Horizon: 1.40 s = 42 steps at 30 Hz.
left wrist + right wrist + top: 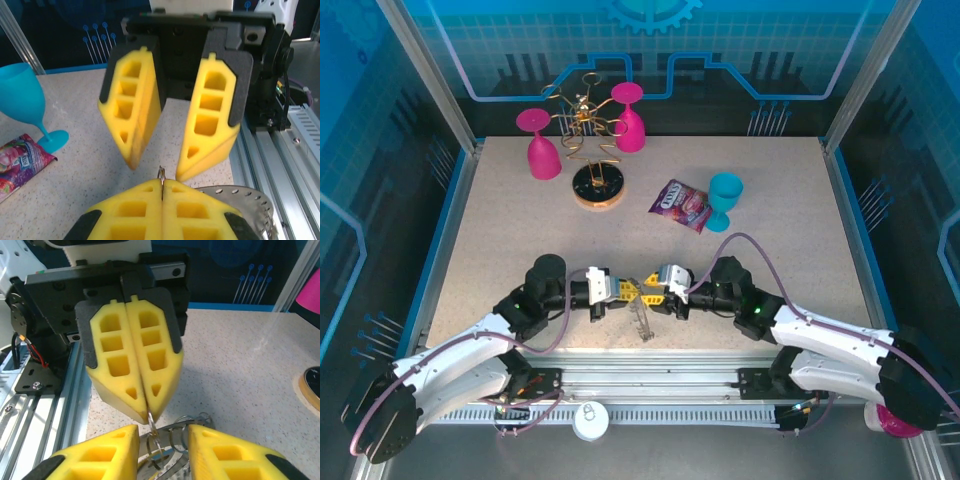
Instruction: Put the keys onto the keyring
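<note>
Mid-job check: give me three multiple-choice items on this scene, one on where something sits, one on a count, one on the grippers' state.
1. The teal goblet stands:
A) just right of the snack packet
B) on its side in the far-left corner
C) on the near rail

2. Pink goblets flanking the gold wire stand:
A) one
B) two
C) four

3. Grippers:
A) both open
B) left gripper shut, right gripper open
C) left open, right shut

Key:
1 A, the top view shows it upright beside the packet.
2 B, one stands on each side.
3 B, the left fingers pinch a thin metal sliver and the right fingers stand apart.
</note>
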Each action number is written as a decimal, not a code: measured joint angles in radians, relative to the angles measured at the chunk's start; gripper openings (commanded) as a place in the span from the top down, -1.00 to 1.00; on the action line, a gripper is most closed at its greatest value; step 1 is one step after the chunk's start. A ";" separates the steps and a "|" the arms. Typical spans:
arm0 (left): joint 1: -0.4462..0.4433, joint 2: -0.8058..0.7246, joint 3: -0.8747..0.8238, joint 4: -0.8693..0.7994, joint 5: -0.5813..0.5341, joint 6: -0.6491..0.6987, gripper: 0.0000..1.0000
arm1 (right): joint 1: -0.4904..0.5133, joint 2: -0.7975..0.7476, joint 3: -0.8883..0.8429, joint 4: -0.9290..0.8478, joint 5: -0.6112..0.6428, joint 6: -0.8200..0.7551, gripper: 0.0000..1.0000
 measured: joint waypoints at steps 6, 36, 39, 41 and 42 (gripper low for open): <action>0.000 0.010 -0.008 0.057 0.015 -0.029 1.00 | 0.000 0.015 0.000 0.034 -0.024 0.003 0.68; 0.001 0.048 0.091 -0.226 -0.023 0.135 0.67 | 0.051 0.089 0.343 -0.599 0.047 -0.300 1.00; 0.001 0.048 0.091 -0.233 -0.023 0.134 0.68 | 0.066 0.113 0.371 -0.633 0.073 -0.327 1.00; 0.001 0.048 0.091 -0.240 -0.023 0.134 0.68 | 0.072 0.126 0.386 -0.652 0.088 -0.339 1.00; 0.001 0.048 0.091 -0.242 -0.023 0.134 0.70 | 0.074 0.130 0.391 -0.660 0.092 -0.345 1.00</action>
